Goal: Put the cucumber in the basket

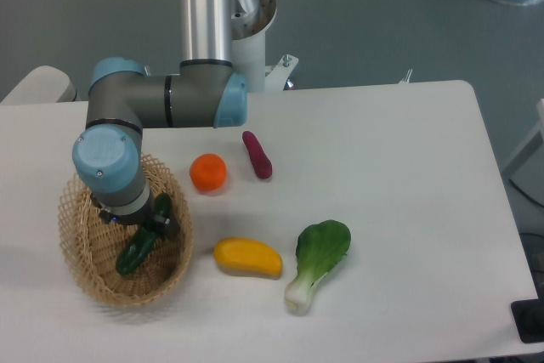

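While the dark green glossy cucumber (138, 244) lies slanted inside the oval tan wicker basket (81, 271) at lower left, the tool (153, 224) sits at its upper end, its grip hidden from view.

One fixed camera watches me from high above, tilted steeply down so the broad white table (382, 167) fills most of the view. It faces toward my silver column base (251, 14), which stands at the table's far edge near the top of the picture, with grey floor behind. It sits at middling range, my blue-capped grey arm (157, 104) reaching toward it. No second view shares anything.
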`<state>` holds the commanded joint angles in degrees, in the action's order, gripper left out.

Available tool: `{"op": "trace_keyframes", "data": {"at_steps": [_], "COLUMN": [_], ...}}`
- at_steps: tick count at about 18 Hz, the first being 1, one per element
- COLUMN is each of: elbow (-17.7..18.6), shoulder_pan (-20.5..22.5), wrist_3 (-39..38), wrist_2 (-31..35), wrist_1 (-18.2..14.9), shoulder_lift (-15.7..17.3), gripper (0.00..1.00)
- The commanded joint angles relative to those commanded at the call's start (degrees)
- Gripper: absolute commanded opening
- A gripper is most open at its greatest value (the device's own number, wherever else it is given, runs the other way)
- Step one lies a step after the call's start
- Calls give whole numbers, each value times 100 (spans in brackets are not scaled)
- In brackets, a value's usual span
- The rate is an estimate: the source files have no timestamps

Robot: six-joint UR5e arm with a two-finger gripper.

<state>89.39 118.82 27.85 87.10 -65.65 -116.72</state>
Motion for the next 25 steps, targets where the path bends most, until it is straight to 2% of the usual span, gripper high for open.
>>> {"op": "trace_keyframes", "data": {"at_steps": [5,10,16,20,22,25], "elbow": [-228,-246,-334,-466,-510,-773], "shoulder_pan": [562,1423,2311,2558,2698,2839], "wrist_3": [886,2976,4877,5492,6063,6364], "wrist_2": [9,9,9,403,615,563], "wrist_1": [0,-9,17,9,-17,-35], "shoulder_lift": [-17,35,-79,-219,-325,-501], "gripper": [100,100,100,100,100,100]}}
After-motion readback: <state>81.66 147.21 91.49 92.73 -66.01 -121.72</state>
